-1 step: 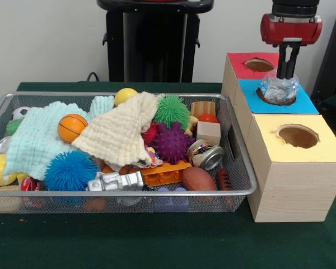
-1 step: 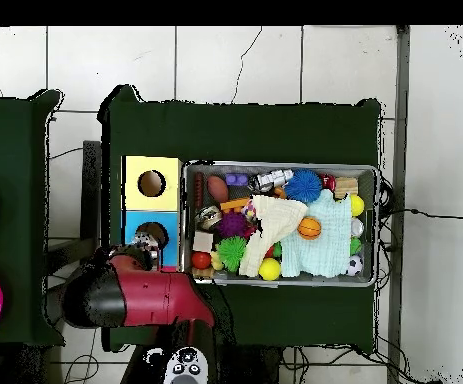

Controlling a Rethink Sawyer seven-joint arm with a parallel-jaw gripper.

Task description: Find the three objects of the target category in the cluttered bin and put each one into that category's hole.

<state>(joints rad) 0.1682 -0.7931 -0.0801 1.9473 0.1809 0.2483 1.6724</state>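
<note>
gripper (image 1: 287, 70) closed, against crumpled foil (image 1: 279, 89) | foil in blue hole (image 1: 275, 96) | bin (image 1: 242, 185) beside box (image 1: 294, 185)

arm (image 1: 291, 14): cut off by top edge above claw (image 1: 287, 72) | claw tips: in front of crumpled plastic (image 1: 279, 89) | red box (image 2: 140, 262): hidden under arm overhead

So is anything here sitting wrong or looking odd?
One thing: a crumpled clear plastic object sits on the blue box's hole instead of dropping through, with the gripper right above it. The wire bin is messy, with cloths draped over toys, but nothing has spilled.
</note>
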